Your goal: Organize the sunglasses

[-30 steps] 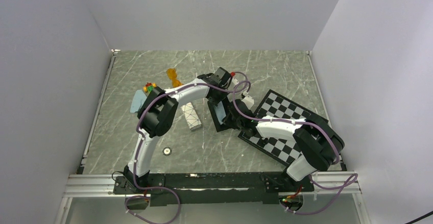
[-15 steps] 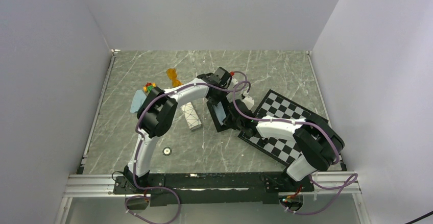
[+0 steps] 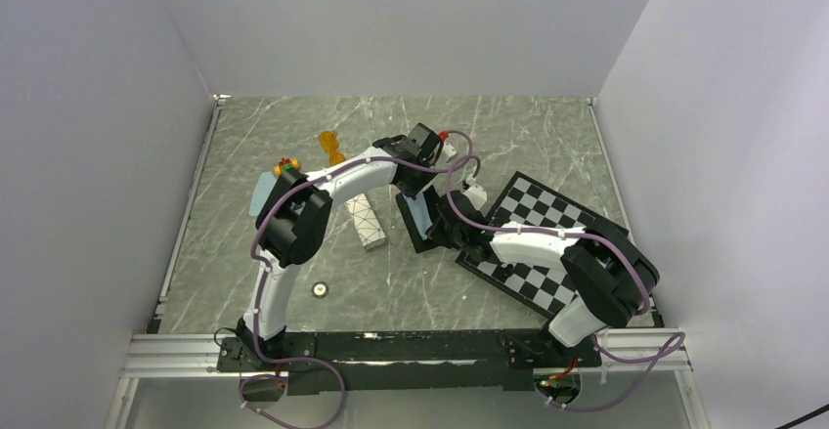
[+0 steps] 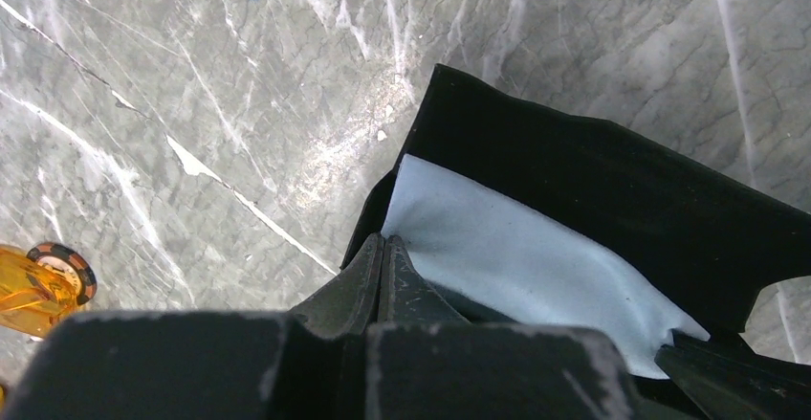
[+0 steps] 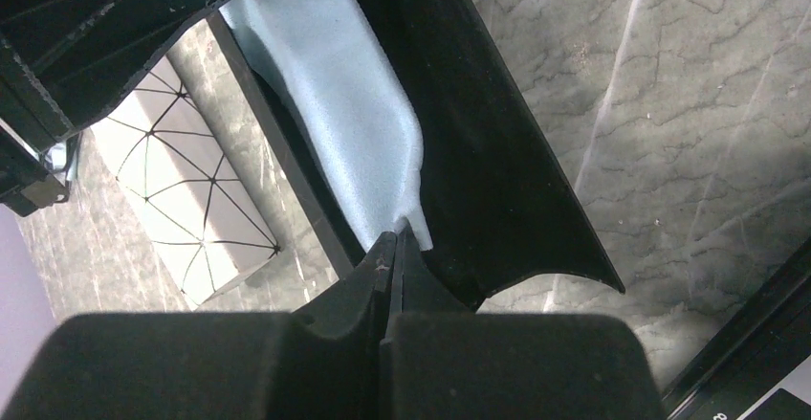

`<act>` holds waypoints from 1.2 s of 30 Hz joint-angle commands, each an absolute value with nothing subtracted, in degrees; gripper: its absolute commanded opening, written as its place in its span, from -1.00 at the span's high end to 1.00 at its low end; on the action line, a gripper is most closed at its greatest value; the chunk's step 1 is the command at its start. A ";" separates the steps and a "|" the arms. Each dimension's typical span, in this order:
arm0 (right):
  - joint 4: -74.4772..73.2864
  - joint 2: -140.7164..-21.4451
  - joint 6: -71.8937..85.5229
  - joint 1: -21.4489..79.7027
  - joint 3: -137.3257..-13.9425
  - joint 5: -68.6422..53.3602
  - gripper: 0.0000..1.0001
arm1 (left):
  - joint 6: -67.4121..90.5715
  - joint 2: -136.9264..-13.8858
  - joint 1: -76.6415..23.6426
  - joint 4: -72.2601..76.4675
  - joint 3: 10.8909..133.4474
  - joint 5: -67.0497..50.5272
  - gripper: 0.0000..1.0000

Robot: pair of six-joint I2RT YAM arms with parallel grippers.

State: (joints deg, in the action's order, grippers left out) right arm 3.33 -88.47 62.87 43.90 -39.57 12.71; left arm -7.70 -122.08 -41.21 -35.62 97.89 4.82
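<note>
Orange translucent sunglasses (image 3: 331, 145) lying on table (image 3: 547, 126), far side, left-centre.

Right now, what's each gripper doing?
Left gripper: closed, pinching a corner of the blue cloth.
Right gripper: closed, pinching the same cloth.

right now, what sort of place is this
Probably a robot test cell: plain white walls box in a grey marble-patterned tabletop, with a white left arm and right arm mounted at its near edge.
</note>
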 commanded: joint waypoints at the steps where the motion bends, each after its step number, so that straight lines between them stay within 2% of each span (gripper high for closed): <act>1: 4.51 -88.14 63.53 43.59 -39.60 12.13 1.00 | -7.32 -120.94 -41.08 -36.78 98.32 5.44 1.00; 22: 2.74 -90.05 63.74 43.59 -40.73 12.79 1.00 | -6.27 -124.29 -41.10 -37.81 99.84 6.13 1.00; 27: 2.08 -90.38 63.72 43.59 -41.30 12.57 0.90 | -5.93 -124.13 -41.08 -37.92 100.12 5.96 0.77; 33: 1.05 -88.69 63.31 43.60 -41.79 13.70 0.75 | -4.59 -123.12 -41.07 -38.24 101.37 5.52 0.74; 36: 0.31 -87.65 62.77 43.59 -42.22 14.43 0.66 | -3.79 -122.52 -41.08 -38.78 102.13 5.66 0.63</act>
